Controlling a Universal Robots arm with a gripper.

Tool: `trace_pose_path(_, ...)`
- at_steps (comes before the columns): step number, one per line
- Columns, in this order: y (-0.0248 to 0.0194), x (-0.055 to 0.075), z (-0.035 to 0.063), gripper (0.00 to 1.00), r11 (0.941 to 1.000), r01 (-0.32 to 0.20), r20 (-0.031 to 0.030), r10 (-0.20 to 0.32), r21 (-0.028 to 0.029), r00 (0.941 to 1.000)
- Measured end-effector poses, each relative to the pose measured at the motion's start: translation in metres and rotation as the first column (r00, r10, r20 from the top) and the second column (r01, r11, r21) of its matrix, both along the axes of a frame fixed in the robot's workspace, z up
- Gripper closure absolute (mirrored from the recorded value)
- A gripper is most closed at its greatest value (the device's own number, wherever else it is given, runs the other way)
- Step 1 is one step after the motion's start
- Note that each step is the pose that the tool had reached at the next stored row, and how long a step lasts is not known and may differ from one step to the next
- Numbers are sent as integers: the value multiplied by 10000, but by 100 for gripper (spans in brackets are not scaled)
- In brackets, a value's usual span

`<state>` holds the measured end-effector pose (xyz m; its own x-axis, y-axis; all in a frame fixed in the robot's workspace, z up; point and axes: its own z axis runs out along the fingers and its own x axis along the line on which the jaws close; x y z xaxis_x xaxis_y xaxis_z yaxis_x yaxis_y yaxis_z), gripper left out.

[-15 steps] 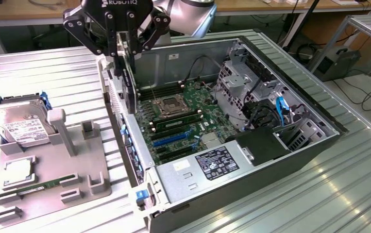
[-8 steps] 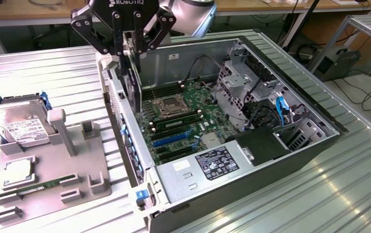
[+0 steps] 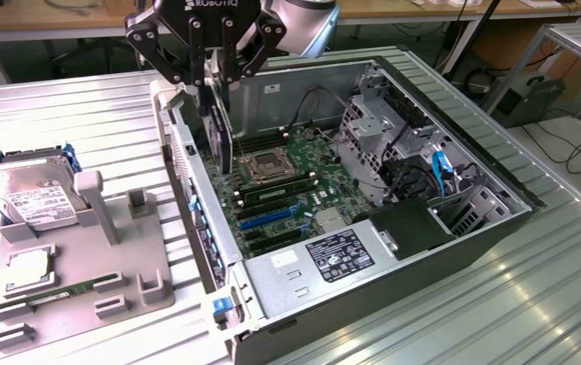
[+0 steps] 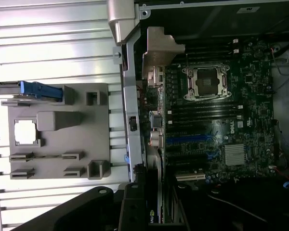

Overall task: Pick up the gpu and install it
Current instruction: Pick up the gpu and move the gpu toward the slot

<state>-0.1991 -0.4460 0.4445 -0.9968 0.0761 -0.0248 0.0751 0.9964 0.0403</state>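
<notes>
The gpu (image 3: 226, 133), a thin dark card with a silver end bracket, hangs upright on edge over the open computer case (image 3: 372, 228), just inside its rear wall. My gripper (image 3: 214, 76) is shut on the card's upper edge. In the wrist view the gpu (image 4: 156, 214) appears edge-on between my fingers (image 4: 135, 207), with a small green logo on it. Below it lies the motherboard (image 4: 216, 120) with its blue expansion slots (image 4: 188, 139). The card's lower edge is above the board, clear of the slots (image 3: 265, 217).
A grey parts tray (image 3: 118, 266) lies to the exterior view's left of the case, holding a hard drive (image 3: 32, 194), a processor (image 3: 26, 262) and a RAM stick (image 3: 52, 296). Inside the case are the CPU socket (image 3: 270, 166), drive cage (image 3: 382, 129), cables and a power supply (image 3: 341, 255).
</notes>
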Motion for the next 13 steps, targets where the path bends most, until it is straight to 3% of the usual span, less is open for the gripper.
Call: trace_pose_path(13,0,168,-5,74,10000,1,0,-1,0,10000)
